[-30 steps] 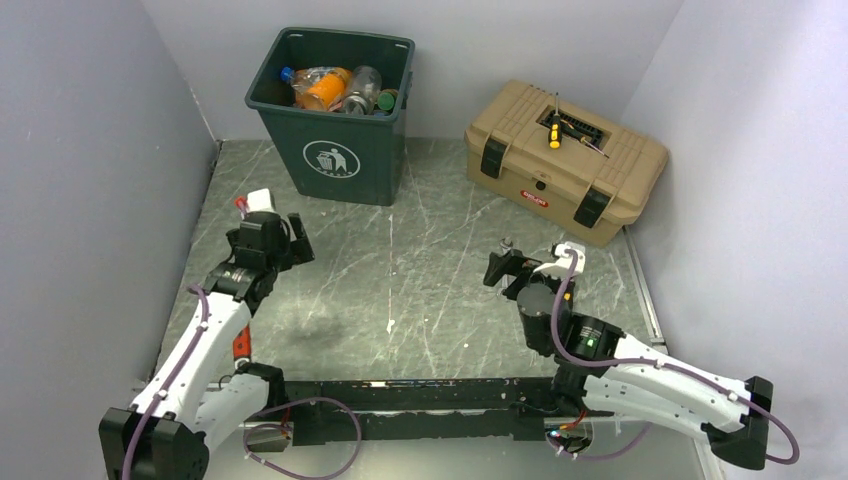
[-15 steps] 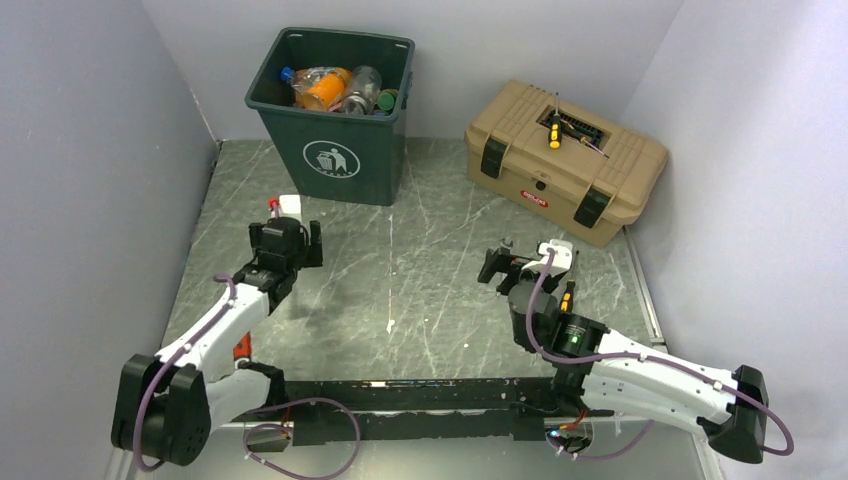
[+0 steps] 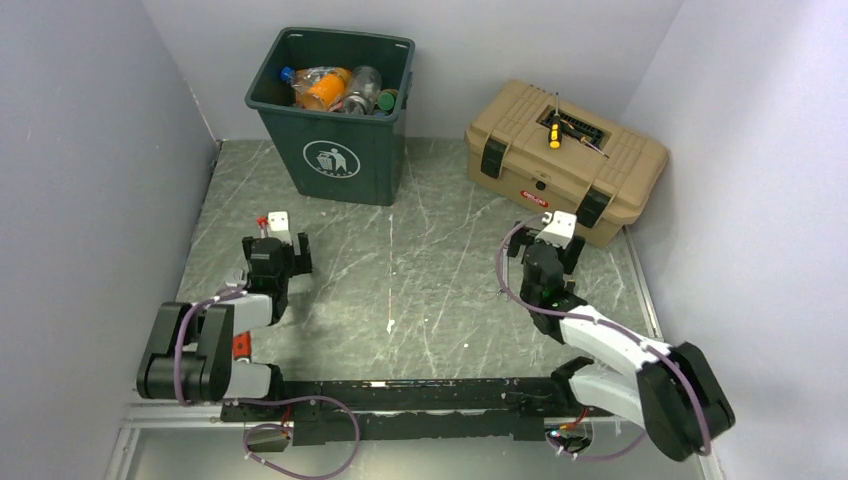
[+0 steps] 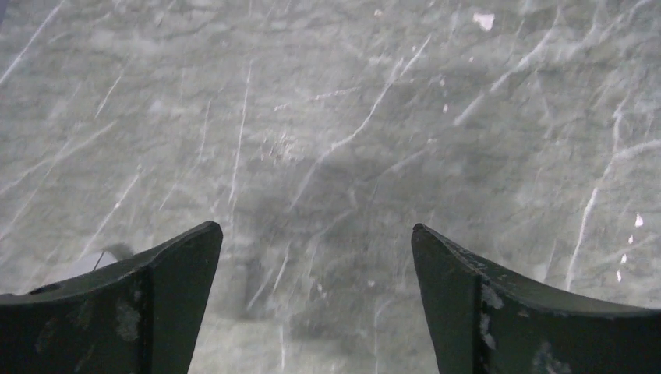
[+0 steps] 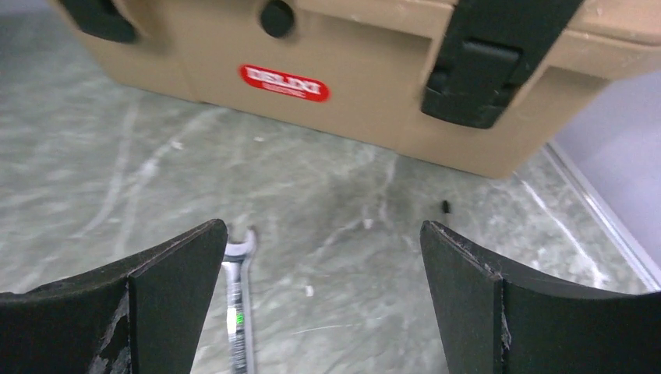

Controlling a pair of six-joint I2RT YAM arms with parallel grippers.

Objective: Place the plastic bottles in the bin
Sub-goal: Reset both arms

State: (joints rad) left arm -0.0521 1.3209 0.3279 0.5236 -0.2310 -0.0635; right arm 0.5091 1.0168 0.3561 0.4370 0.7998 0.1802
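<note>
Plastic bottles (image 3: 335,88) lie piled inside the green bin (image 3: 345,155) at the back of the worktop (image 3: 420,270); we see none outside it.
Both arms have kept moving in the last second, so we judge the job not yet finished. Left hand (image 4: 316,234) and right hand (image 5: 323,226) are spread wide and empty. The tan toolbox (image 3: 570,160) is closed, a screwdriver (image 3: 554,135) on its lid; a wrench (image 5: 236,296) lies near it.

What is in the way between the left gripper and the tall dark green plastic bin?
Nothing visible. Only bare grey marbled tabletop lies between the open, empty left gripper and the tall dark green plastic bin, where the plastic bottles already lie piled inside.
</note>
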